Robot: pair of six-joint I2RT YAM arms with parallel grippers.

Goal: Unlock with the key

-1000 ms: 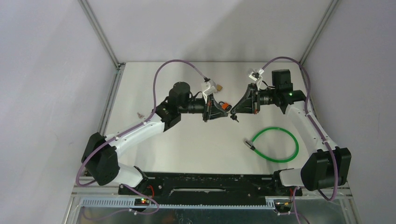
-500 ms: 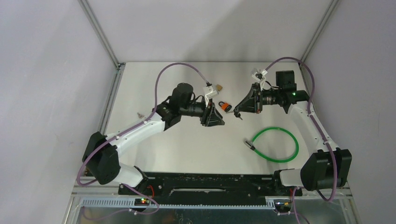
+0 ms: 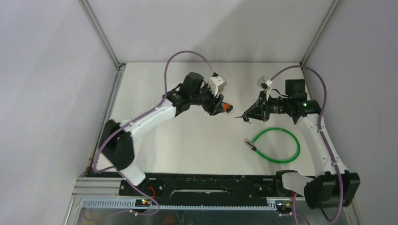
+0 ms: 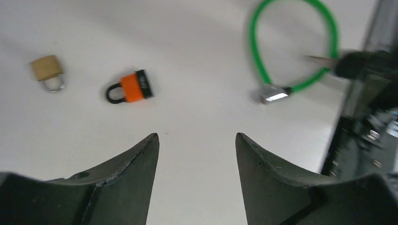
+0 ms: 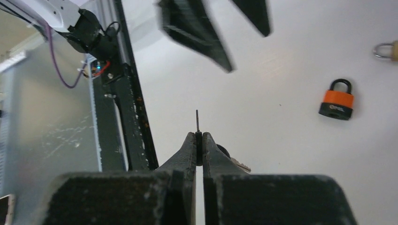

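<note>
The right tool pinches the key; the left tool stands spread. The orange padlock carries small writing, too blurred to read.

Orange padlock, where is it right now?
In the top view the orange padlock lies near the middle of the table, just off the open left end effector, with the brass padlock nearby.

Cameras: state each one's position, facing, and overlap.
Top external: above, behind bases, looking down on the table; left arm, right arm show.
Left wrist: on left arm, faces orange padlock, brass padlock, green cable; open left pincer shows.
Right wrist: on right arm, faces the table; right pincer, shut on the key, shows.
All share the orange padlock.
</note>
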